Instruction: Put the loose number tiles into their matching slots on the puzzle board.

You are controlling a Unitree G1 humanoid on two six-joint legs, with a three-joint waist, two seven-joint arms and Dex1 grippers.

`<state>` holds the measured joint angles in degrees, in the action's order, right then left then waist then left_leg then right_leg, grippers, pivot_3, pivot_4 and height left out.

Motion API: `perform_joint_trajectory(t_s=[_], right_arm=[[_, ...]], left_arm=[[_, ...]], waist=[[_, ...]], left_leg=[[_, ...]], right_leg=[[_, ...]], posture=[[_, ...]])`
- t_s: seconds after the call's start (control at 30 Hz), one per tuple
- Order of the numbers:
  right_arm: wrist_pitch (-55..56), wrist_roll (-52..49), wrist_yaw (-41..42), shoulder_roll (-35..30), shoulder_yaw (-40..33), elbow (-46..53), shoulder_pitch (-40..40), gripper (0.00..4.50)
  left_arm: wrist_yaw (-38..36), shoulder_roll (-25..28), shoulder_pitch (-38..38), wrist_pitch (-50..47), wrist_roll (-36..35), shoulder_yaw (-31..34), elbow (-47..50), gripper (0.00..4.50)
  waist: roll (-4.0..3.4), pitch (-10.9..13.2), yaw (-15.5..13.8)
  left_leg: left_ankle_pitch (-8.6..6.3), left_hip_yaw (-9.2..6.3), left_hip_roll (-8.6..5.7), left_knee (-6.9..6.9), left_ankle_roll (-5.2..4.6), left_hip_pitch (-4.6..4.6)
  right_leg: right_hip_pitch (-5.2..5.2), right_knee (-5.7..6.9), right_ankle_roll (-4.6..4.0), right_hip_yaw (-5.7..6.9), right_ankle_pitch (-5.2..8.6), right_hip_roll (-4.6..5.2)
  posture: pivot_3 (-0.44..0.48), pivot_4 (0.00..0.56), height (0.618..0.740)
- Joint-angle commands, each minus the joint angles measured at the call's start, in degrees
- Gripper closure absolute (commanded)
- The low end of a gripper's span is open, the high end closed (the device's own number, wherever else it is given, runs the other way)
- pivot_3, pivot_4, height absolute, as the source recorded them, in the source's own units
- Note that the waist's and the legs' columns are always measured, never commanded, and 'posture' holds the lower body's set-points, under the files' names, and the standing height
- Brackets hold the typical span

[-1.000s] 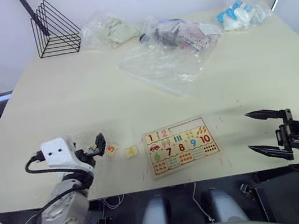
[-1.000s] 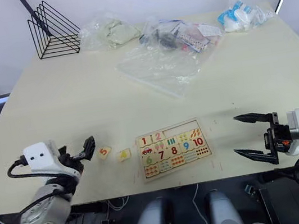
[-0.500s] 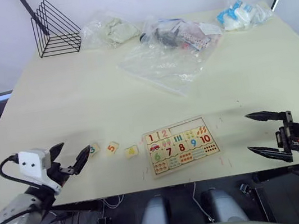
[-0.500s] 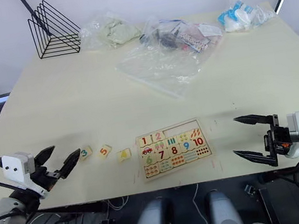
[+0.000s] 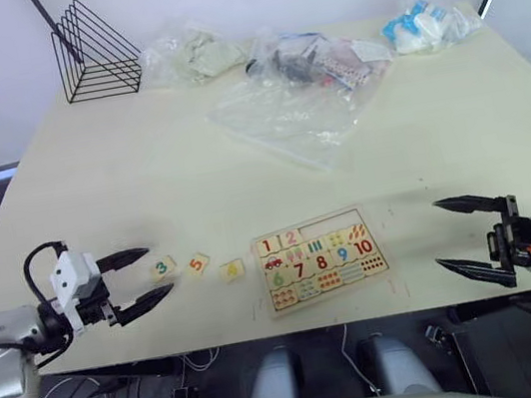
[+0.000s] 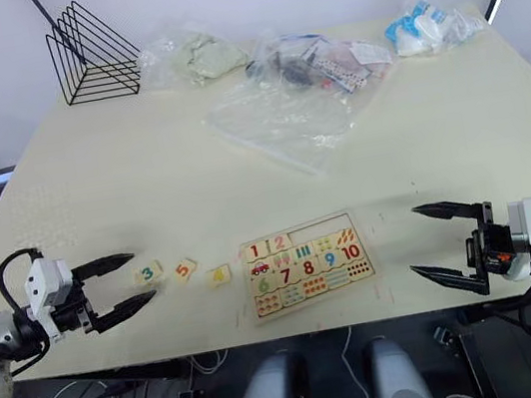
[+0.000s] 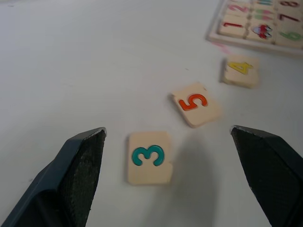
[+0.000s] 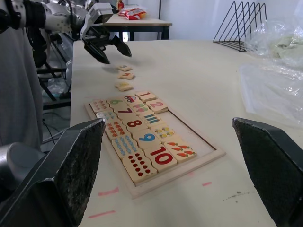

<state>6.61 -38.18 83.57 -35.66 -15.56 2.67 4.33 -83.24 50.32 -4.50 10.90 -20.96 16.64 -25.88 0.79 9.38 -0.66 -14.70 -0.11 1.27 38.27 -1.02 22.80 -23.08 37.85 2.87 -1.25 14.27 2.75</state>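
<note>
Sitting on the table (image 5: 138, 159):
Puzzle board (image 5: 322, 259): near edge, middle; tiles 1 and 2 sit in its far row, three slots (image 5: 334, 221) beside them empty.
Left gripper (image 5: 140, 277): fingers wide apart, holding nothing, just left of the 3 tile.
Right gripper (image 5: 466, 237): fingers wide apart, holding nothing, right of the board.
3 tile (image 7: 149, 157), 5 tile (image 7: 195, 104), 4 tile (image 7: 240, 71): loose in a row left of the board.

Left pincer (image 5: 144, 277) lower, toward tile 3 (image 5: 162, 268)
</note>
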Motion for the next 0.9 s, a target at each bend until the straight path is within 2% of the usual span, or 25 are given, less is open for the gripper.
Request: perform_joint_trajectory(t_s=[0.03,0.23,0.4,0.9], right_arm=[[0.87,-0.27,-0.23,-0.17,-0.56,1.86,-0.1,0.0],[1.09,-0.11,-0.21,-0.21,-0.34,1.86,-0.45,0.0],[1.15,-0.17,-0.19,-0.27,-0.52,1.96,-0.16,0.0],[1.93,-1.23,2.22,-1.05,-2.07,0.65,1.25,0.0]], left_arm=[[-3.6,2.61,-6.19,6.13,2.68,-1.75,-9.34,0.04],[-7.37,3.15,-13.14,10.89,4.46,-4.4,-18.65,0.04],[-6.01,2.46,-15.74,12.18,5.59,-5.58,-21.49,0.04],[-6.95,2.04,-16.52,13.3,6.47,-7.61,-23.26,0.04]], waist=[[0.01,0.01,-0.02],[0.02,0.01,-0.02],[0.02,0.01,0.04],[0.02,0.01,0.0]], left_leg=[[0.0,-0.01,0.0,0.0,0.0,0.0],[0.0,0.0,-0.01,0.02,0.0,0.02],[0.0,-0.04,0.0,0.02,0.0,0.02],[0.0,-0.05,0.0,0.04,0.0,0.02]], right_leg=[[0.0,0.02,0.02,0.0,-0.01,0.0],[0.0,0.02,0.15,-0.01,-0.09,-0.01],[-0.01,0.06,0.15,0.01,-0.09,-0.02],[-0.01,0.08,0.16,0.01,-0.09,-0.01]], posture=[[0.0,0.15,0.74],[0.0,0.15,0.74],[0.0,0.15,0.74],[0.0,0.15,0.74]])
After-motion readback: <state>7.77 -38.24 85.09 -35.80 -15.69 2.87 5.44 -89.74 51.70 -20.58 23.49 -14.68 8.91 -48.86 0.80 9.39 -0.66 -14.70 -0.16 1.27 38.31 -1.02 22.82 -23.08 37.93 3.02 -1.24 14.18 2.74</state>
